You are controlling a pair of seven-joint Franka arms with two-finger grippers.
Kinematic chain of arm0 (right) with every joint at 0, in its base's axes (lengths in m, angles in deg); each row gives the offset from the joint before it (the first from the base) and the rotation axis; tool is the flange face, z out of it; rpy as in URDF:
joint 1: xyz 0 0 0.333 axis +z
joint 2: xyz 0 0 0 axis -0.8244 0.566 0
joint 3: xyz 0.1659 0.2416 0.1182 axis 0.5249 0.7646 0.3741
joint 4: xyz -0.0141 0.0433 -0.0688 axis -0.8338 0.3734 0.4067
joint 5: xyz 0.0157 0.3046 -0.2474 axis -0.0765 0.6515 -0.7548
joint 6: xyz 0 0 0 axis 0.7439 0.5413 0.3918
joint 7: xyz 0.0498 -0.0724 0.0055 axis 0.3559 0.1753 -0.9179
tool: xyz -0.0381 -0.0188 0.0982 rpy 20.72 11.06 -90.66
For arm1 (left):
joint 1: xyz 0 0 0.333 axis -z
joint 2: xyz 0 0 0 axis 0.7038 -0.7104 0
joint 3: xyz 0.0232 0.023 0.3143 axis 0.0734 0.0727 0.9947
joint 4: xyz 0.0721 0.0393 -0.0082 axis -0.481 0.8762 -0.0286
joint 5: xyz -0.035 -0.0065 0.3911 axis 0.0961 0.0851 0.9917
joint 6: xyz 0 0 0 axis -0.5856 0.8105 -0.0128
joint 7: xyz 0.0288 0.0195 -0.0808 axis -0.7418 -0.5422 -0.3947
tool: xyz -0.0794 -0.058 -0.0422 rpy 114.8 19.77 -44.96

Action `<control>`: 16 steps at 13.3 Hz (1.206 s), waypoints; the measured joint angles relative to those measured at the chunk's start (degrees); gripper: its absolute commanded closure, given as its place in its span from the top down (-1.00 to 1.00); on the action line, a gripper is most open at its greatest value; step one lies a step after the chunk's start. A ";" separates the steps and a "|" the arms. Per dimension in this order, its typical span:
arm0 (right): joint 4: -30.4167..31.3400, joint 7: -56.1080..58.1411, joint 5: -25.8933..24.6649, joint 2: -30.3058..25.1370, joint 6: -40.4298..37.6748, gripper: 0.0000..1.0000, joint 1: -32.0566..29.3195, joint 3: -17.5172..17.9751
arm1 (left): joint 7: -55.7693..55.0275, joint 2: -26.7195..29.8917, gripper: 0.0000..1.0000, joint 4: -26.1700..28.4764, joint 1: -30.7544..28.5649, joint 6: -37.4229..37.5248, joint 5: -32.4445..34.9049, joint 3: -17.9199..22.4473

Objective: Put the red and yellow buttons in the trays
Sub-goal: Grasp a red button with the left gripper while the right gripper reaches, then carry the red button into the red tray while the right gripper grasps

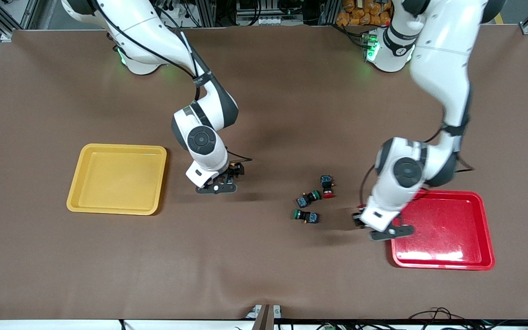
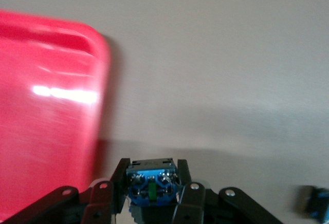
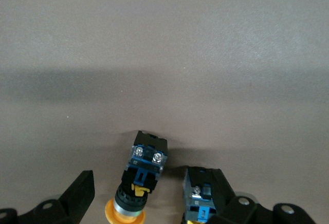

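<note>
My left gripper [image 1: 360, 220] [image 2: 152, 170] is shut on a button [image 2: 152, 185] with a blue-and-black body. Its red cap shows just above the fingers. It is beside the rim of the red tray [image 1: 447, 229] [image 2: 46, 106] that faces the right arm's end. A red-capped button [image 1: 327, 187] lies on the table between the two arms. My right gripper [image 1: 234, 172] [image 3: 154, 198] stands open, low over the table beside the yellow tray [image 1: 117, 178]. A yellow-capped button [image 3: 139, 183] lies below the gap between its fingers, and a second blue-bodied button [image 3: 201, 198] lies below one finger.
Two green-capped buttons [image 1: 308, 198] [image 1: 305, 216] lie near the red-capped one, nearer to the front camera. Both trays hold nothing. Another small button [image 2: 317, 207] shows at the edge of the left wrist view. The brown table is bare around both trays.
</note>
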 measured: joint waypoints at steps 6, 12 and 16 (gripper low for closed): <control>0.64 -4.07 0.34 1.31 2.46 1.00 1.39 0.00 | 22.24 2.31 -1.00 0.73 -10.03 2.29 0.01 0.32; 1.29 -7.20 1.28 1.41 4.46 0.56 2.64 0.01 | 37.78 0.58 -1.00 1.16 -15.62 -0.22 0.00 0.71; 1.54 -7.54 1.33 3.26 7.74 0.52 2.63 -0.21 | 45.76 -3.40 -1.00 1.76 -19.34 -5.92 -1.44 0.72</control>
